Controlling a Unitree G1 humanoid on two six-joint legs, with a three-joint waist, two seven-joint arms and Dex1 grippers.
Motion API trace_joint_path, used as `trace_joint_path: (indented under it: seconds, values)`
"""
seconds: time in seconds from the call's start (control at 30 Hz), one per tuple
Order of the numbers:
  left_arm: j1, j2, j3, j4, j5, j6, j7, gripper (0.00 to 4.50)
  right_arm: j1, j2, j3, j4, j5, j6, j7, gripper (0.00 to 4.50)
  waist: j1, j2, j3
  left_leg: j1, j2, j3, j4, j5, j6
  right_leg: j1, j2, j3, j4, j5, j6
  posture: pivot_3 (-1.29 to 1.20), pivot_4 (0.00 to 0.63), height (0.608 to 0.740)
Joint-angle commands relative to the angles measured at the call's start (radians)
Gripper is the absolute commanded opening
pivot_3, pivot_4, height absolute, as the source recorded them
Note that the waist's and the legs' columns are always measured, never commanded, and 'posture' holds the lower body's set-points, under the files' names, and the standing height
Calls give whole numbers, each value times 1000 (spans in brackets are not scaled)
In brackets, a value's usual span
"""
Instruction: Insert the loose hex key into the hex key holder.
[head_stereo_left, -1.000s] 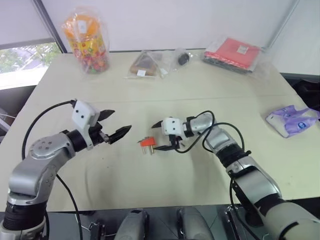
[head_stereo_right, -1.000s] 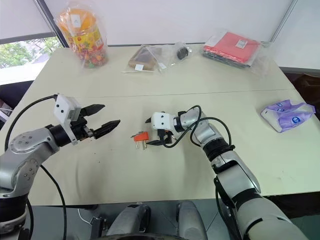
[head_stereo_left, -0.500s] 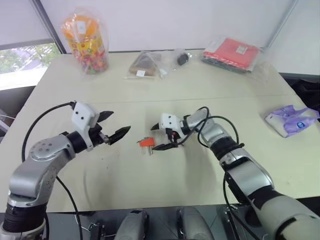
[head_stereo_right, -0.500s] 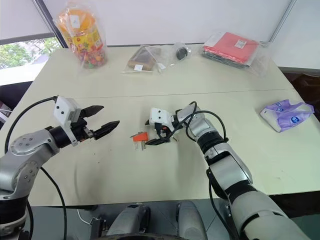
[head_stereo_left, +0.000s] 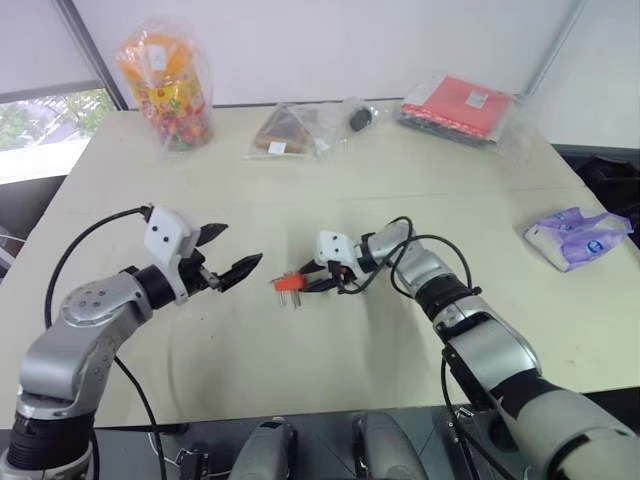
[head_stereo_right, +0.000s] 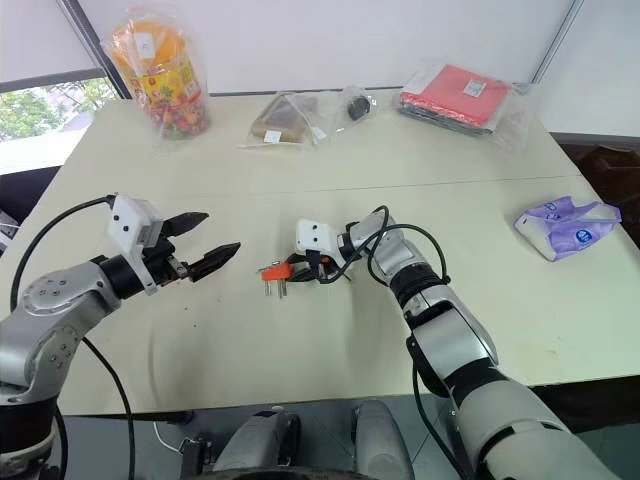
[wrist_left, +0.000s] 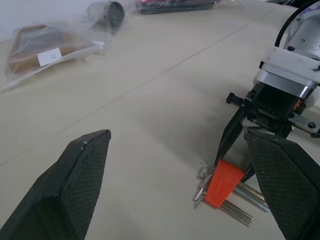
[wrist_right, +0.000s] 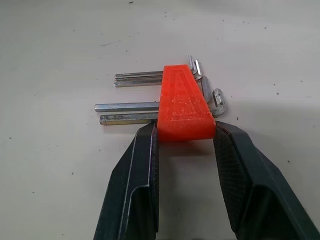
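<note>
The hex key holder (wrist_right: 182, 105), a small orange-red block with several grey keys sticking out of it, lies flat on the cream table (head_stereo_left: 330, 360) near its middle. My right gripper (head_stereo_left: 308, 281) reaches in from the right, shut on the holder's wide end with a finger (wrist_right: 145, 165) pressed against each side. My left gripper (head_stereo_left: 238, 248) hovers open to the left of the holder (wrist_left: 221, 182), a short way off, with nothing between its fingers. I cannot pick out the loose hex key.
Along the far edge stand a bag of colourful sweets (head_stereo_left: 168, 85), a brown packet in clear plastic (head_stereo_left: 290, 128), a small dark round item (head_stereo_left: 360, 118) and a flat red packet (head_stereo_left: 462, 105). A purple packet (head_stereo_left: 578, 238) lies at the right.
My right gripper's fingers have closed from wide open onto the holder's sides. My left gripper has stayed where it was, open.
</note>
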Motion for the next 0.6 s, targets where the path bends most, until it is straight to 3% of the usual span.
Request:
trace_joint_path:
  seconds: [0.03,0.27,0.4,0.6]
  values:
    - [-15,4,4,-10,5,-27,-3,4500,42,-55,20,-60,-99,-99,-146,1009,1,0,0,0,0,0,0,0,0,0,0,0,0,0,0,0,150,740]
    - [-117,13,-1,61,-11,-36,-42,4500,92,-215,30,-276,-385,-411,-644,1009,27,0,0,-1,-1,0,1,1,-1,-1,0,-1,0,0,0,0,150,740]
    - [-245,-10,7,145,-59,-16,-63,4500,82,-324,29,-385,-581,-475,-901,1009,28,0,1,-5,-1,1,1,1,-1,-5,1,0,0,0,0,0,150,740]
    - [-473,-57,-7,314,-149,38,-118,4500,71,-388,-34,-568,-706,-465,-1147,1009,21,-1,1,-6,-1,2,0,1,-2,-6,1,0,0,0,0,0,150,740]
